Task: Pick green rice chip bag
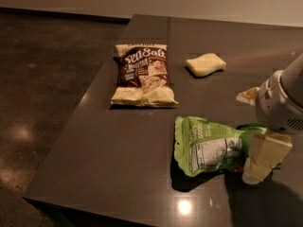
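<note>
On the dark worktop (118, 174), toward the left, the brown bag (144, 74) lies flat. Right of it, further back, sits a small yellow block (205, 64). Neither touches the green bag (208, 145), so they are not in the way. The green bag lies crumpled near the front, label up. At its right end is the pincer (260, 160), low over the bag, likely because that bunched end is easy to grab. It is open, not gripping.

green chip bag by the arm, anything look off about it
The crumpled lime-green foil snack bag lies buckled on the dark table. The robot's claw is at one end of it, and the other end curls up over a shadow. Nothing looks spilled.
</note>
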{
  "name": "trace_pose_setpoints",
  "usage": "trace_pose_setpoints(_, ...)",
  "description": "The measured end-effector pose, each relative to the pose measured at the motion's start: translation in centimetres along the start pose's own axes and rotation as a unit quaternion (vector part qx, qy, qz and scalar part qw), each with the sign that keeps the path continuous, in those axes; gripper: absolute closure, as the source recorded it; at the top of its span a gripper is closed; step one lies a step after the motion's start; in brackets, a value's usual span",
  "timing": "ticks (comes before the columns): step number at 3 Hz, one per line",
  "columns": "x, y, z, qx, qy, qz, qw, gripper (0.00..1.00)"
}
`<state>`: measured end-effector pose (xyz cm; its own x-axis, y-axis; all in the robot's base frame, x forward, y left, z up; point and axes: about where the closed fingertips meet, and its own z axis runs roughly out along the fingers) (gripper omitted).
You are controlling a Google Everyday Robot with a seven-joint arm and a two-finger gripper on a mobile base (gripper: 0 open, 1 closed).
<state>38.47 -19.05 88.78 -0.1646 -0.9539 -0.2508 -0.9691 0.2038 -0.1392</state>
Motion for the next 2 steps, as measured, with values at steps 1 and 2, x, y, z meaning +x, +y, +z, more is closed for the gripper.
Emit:
trace_pose_setpoints(1, -0.1, 0.5, 1.8, -0.010, 0.003, -0.007, 0.9999, 0.00)
trace_pose_setpoints(2, 0.1, 0.6, 2.8, -0.017, 0.005, -0.009, 0.9998, 0.18)
